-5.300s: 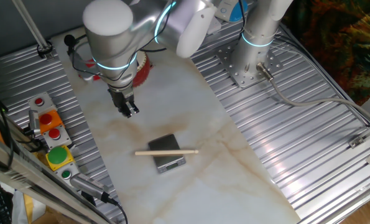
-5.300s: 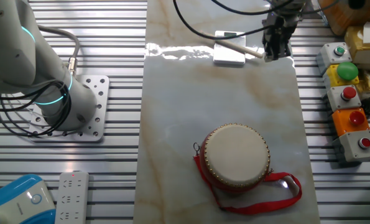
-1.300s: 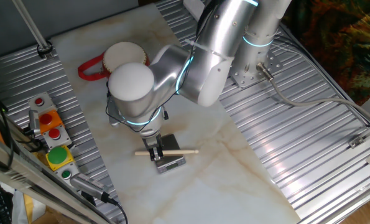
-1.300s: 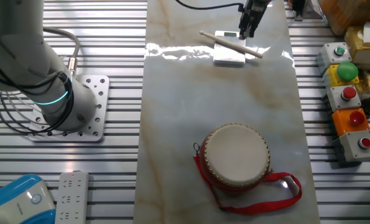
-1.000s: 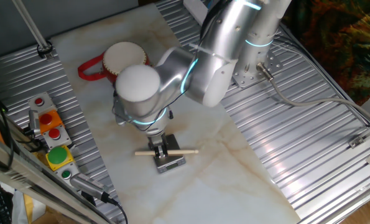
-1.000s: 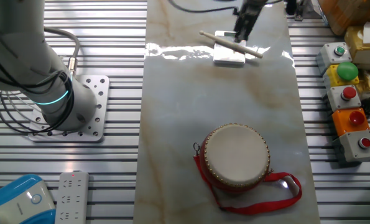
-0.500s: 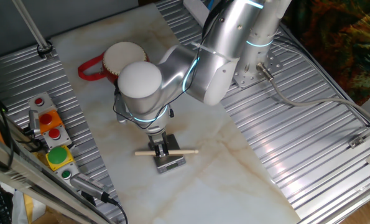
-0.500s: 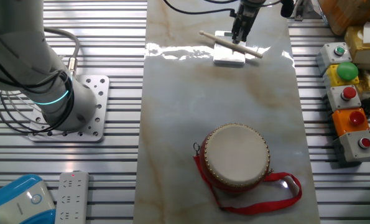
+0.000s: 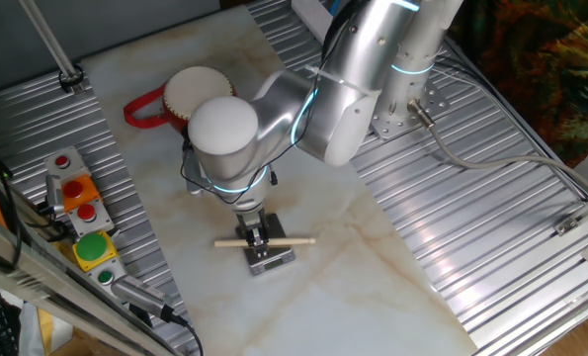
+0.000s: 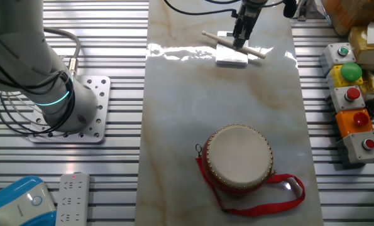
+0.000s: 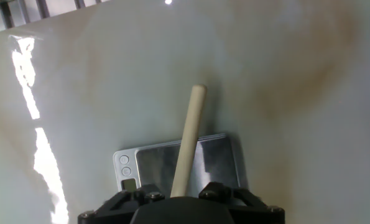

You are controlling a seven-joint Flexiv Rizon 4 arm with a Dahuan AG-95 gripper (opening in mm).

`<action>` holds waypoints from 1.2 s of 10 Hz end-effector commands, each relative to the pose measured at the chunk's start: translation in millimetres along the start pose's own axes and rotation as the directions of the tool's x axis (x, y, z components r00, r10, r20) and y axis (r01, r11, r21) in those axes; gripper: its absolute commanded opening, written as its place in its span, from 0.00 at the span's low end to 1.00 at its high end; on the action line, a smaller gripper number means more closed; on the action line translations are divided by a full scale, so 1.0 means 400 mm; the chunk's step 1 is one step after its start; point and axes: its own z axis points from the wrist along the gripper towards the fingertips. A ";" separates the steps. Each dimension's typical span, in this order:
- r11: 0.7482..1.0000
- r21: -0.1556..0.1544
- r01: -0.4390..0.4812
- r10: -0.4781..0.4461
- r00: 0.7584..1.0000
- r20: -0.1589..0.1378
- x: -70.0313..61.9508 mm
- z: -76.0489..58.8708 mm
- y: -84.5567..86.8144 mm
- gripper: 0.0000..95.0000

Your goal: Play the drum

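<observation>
jaws (image 9: 258, 239) straddle drumstick (image 9: 265, 241) — drum (image 10: 239, 156) well apart

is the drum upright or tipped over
Upright. The drum sits on its base with the flat cream drumhead facing up, red strap loose on the marble top beside it.

We're in a robot lab: arm base (image 9: 392, 109) bolted to a ribbed aluminium table (image 9: 491, 198), marble-look board (image 10: 218, 125) on top, boxes of coloured push-buttons (image 10: 353, 103) at the table edge, power strip (image 10: 70, 198) at a corner.
</observation>
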 end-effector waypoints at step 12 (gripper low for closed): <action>1.000 0.001 0.024 -0.024 1.000 0.009 -0.004 0.043 -0.001 0.40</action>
